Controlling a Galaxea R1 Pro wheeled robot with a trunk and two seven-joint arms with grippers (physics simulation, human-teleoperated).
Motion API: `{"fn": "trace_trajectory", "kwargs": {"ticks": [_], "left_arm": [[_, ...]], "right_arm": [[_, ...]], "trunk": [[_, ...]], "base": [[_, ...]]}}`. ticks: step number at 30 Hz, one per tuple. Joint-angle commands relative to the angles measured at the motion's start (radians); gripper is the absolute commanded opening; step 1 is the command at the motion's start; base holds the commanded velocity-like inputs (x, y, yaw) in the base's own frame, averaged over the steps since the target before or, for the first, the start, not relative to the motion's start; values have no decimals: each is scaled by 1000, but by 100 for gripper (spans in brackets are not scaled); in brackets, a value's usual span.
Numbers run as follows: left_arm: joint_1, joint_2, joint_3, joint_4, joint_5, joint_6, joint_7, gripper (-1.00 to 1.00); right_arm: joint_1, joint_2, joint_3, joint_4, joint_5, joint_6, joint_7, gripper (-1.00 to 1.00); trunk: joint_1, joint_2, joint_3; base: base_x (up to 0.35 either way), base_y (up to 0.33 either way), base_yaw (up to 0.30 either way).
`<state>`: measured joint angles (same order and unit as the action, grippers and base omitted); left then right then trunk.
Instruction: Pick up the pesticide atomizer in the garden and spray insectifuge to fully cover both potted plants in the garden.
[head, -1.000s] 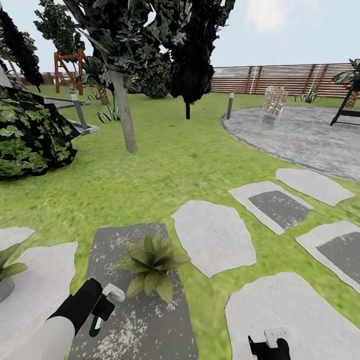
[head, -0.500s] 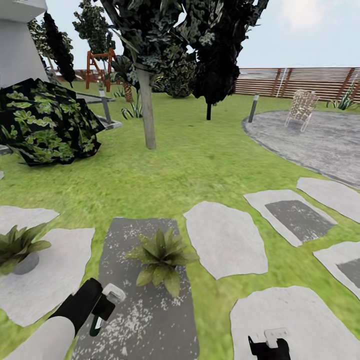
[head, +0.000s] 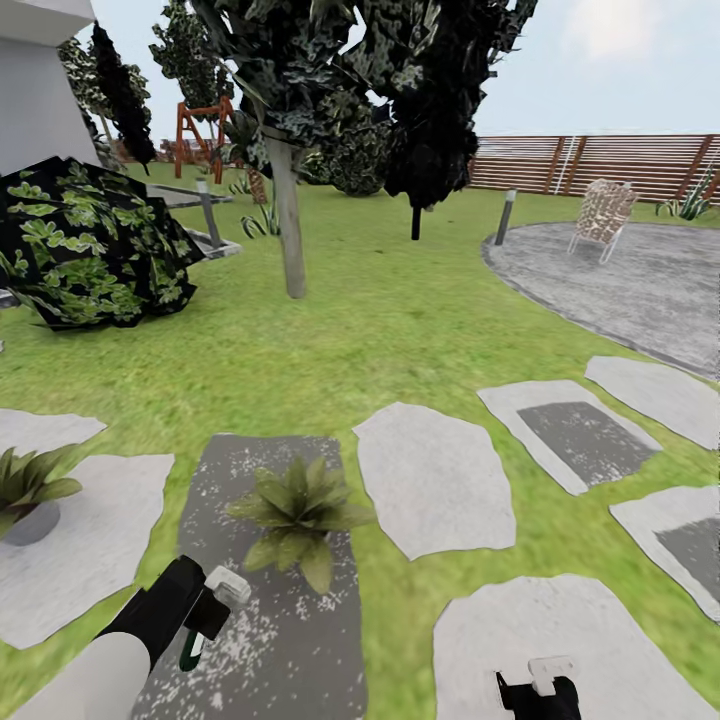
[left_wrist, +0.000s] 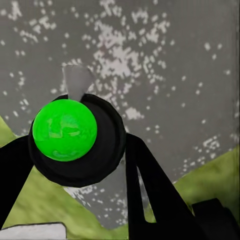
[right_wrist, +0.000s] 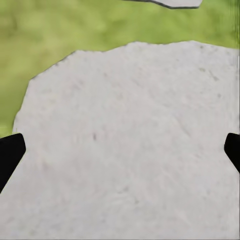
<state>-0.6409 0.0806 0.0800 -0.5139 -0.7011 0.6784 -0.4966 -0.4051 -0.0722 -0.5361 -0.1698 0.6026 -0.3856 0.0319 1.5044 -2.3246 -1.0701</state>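
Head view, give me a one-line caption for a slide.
Left tool holding the pesticide atomizer beside a potted plant on a dark stepping stone in the garden lawn.

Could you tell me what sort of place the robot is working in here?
It looks like a fenced back garden: a green lawn crossed by grey stepping stones, trees, and a brown slatted wooden fence along the far side.

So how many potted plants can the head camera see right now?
2: one potted plant on the dark speckled stone ahead of the left gripper, another cut off at the left edge. None seems hidden.
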Motion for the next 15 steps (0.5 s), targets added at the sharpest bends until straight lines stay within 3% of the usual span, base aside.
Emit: {"fn": "trace_trajectory", "kwargs": {"ticks": [1, 8, 15], "left_arm": [[0, -1, 6, -2, -11, 3, -10, -100], [0, 0, 7, -7, -10, 2, -10, -100], [0, 2, 17, -13, 2, -1, -13, -100]], "right_arm": [[-1, 0, -8, 1, 6, -4, 3, 100], [0, 0, -8, 1, 7, -4, 3, 100], [0, 1, -8, 1, 8, -4, 3, 100]], "trunk": [[0, 0, -1], [0, 0, -1], [0, 0, -1]], "base": [[0, -273, 63], [29, -273, 232], [157, -252, 276]]}}
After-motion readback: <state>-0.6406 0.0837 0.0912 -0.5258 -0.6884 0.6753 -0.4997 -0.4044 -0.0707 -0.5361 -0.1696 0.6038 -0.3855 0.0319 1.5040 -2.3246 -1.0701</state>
